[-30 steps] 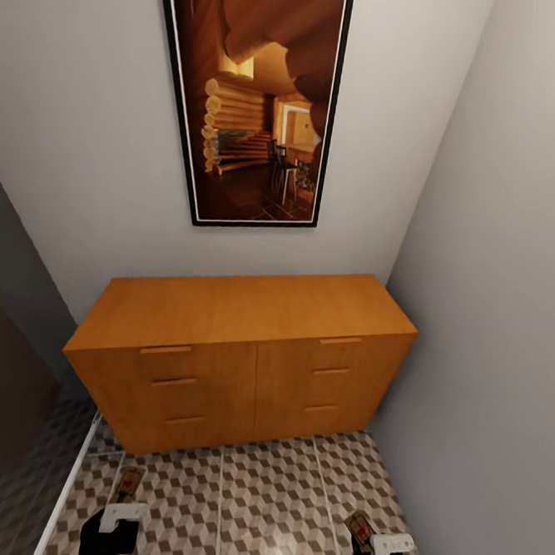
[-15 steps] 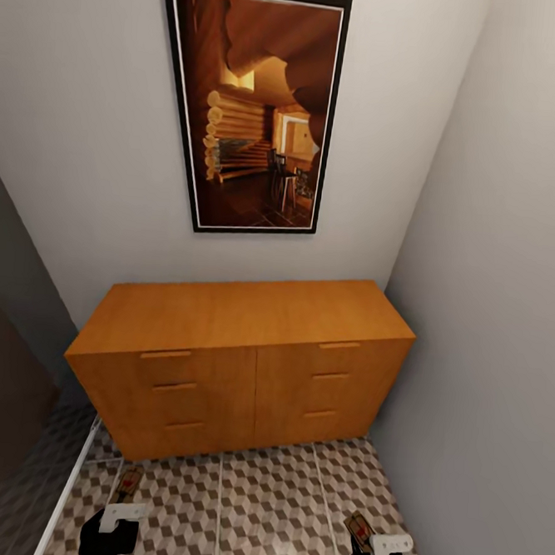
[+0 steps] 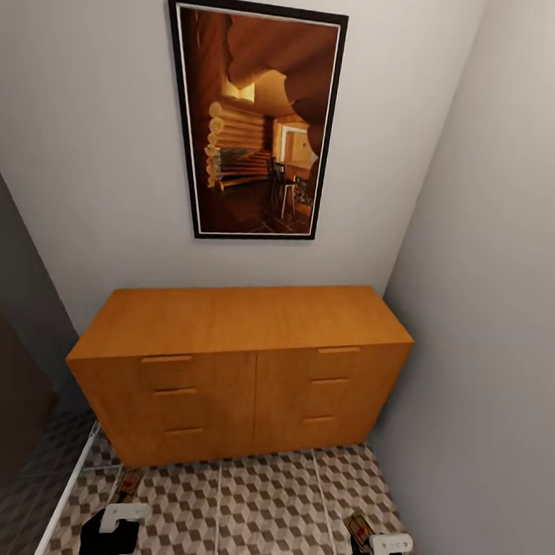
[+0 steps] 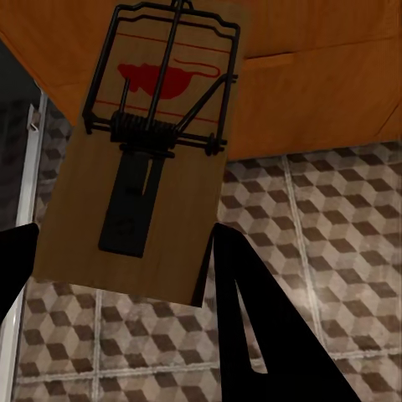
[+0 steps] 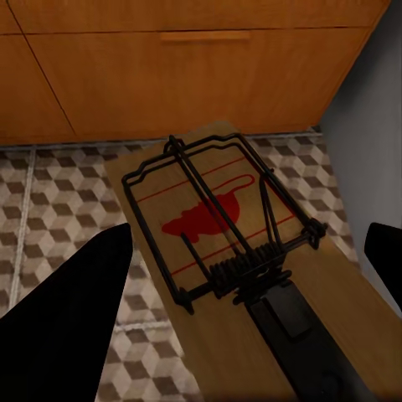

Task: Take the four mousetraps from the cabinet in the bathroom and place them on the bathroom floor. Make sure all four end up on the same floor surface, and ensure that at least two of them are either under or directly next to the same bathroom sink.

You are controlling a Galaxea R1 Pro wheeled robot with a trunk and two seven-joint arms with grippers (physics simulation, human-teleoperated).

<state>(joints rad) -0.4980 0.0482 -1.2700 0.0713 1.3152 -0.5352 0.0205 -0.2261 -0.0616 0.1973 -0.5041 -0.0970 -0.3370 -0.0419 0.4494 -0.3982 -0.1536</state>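
mousetraps (image 4: 142,167) (image 5: 243,276) sit pinched in each end effector (image 3: 124,499) (image 3: 367,542), arms cut off, before the cabinet (image 3: 237,366).

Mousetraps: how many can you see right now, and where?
2. One mousetrap is held in the left hand, above the tiled floor; the other mousetrap is in the right hand. More may be inside the closed cabinet.

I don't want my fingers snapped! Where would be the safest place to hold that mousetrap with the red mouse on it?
Probably by the plain wooden end of the mousetrap, pinching its long side edges, coming from behind the black plate. The wire bar and spring sit at the other end, over the red mouse. The right gripper seems to hold it like that.
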